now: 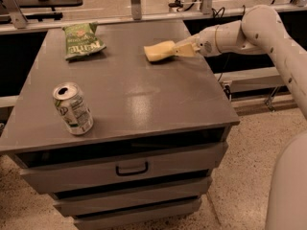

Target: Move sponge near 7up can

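The pale yellow sponge rests on the far right part of the grey cabinet top. My gripper reaches in from the right and is shut on the sponge's right end. The 7up can, silver-white with green markings and a shiny top, stands upright near the front left corner, well away from the sponge.
A green chip bag lies at the far left of the cabinet top. The cabinet has drawers below its front edge. My white arm spans the right side. Shelving and a rail run behind the cabinet.
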